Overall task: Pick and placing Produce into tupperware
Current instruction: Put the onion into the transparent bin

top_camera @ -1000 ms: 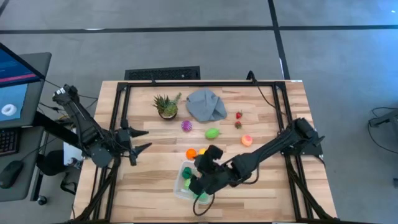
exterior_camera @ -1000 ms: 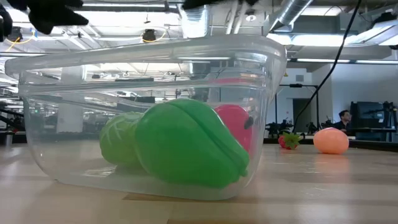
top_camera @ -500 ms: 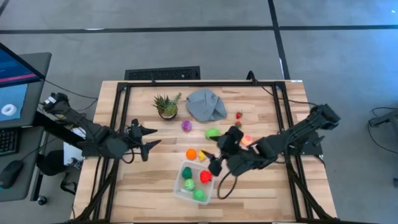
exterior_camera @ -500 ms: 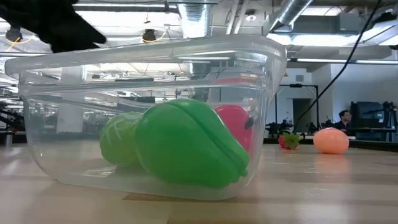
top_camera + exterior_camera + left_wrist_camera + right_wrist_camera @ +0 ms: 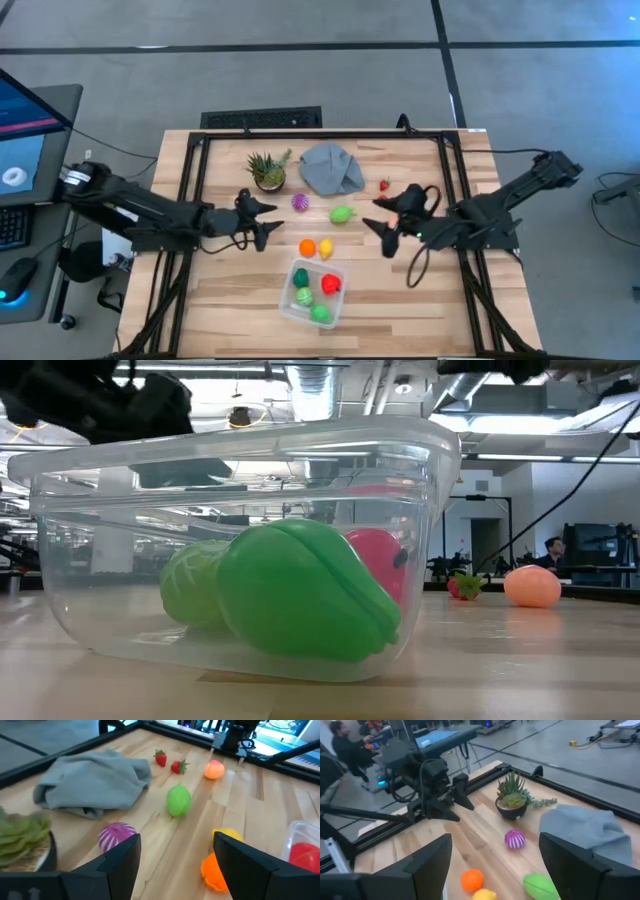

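The clear tupperware (image 5: 313,292) sits near the table's near edge and holds three green toys and a red one (image 5: 300,590). Loose on the wood lie an orange toy (image 5: 307,247), a yellow one (image 5: 325,247), a purple one (image 5: 300,202), a green one (image 5: 342,213) and a strawberry (image 5: 385,184). The left wrist view adds a second strawberry (image 5: 178,767) and a peach toy (image 5: 214,769). My left gripper (image 5: 264,221) is open, left of the orange toy. My right gripper (image 5: 385,224) is open, right of the green toy.
A spiky potted plant (image 5: 267,170) and a crumpled grey cloth (image 5: 332,168) stand toward the far edge. Black rails (image 5: 190,190) run along the table's left, right and far sides. A person (image 5: 347,747) is in the room beyond.
My right gripper has drawn back from over the tupperware toward the table's right and far side, and is now beside the green toy. My left gripper has reached from the left rail toward the middle of the table, ending near the purple and orange toys.
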You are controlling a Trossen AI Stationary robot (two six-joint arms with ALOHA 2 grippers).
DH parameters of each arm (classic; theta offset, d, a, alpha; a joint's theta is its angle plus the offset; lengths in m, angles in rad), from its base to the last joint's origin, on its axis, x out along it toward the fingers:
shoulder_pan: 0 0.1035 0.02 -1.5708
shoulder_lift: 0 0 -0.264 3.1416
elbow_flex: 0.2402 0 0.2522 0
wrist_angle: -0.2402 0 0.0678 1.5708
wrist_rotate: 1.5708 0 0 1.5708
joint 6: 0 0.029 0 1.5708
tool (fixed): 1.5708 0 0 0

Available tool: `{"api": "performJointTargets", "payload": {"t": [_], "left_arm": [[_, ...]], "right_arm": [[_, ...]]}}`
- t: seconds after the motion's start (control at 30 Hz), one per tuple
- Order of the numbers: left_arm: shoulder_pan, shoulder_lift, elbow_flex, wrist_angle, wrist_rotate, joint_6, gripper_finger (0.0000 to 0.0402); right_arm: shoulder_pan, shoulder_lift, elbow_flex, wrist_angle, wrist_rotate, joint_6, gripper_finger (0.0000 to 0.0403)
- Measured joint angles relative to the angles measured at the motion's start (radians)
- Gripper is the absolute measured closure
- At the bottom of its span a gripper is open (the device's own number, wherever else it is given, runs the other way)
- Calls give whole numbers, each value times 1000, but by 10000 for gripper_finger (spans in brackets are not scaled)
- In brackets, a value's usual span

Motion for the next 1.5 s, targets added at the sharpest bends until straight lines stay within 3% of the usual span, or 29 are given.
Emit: {"api": "performJointTargets", "payload": {"t": [0.27,0.47,0.63,1.03,1.5], "left_arm": [[54,207,6,258,44,-35,162],[83,316,66,252,44,-35,162],[98,373,84,256,37,-55,162],[154,374,83,185,20,-39,162],[167,373,131,57,34,1,158]], "right_arm": [[-1,-226,-202,38,-61,-2,81],[-9,-375,-331,51,-113,-10,81],[-42,-444,-407,116,-229,-19,81],[-219,-378,-523,315,-441,-29,81],[-287,-362,-537,386,-484,-53,81]]}}
